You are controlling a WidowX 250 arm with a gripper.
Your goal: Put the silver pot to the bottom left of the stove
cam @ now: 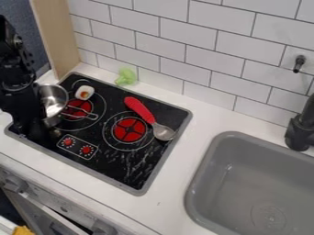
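Pot [54, 98] at left of the frame, beside the claw [38, 135]; can't tell if gripping or open. Probably at the positioning step; next, settle at lower left of the stove [116, 167].

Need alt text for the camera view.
Black robot arm at left, partly in front of a shiny silver metal pot on the left side of a black stove with red burners; grip unclear. A small white-and-orange toy food piece and red-handled silver spoon lie on the stove, green toy broccoli behind it, grey sink right.
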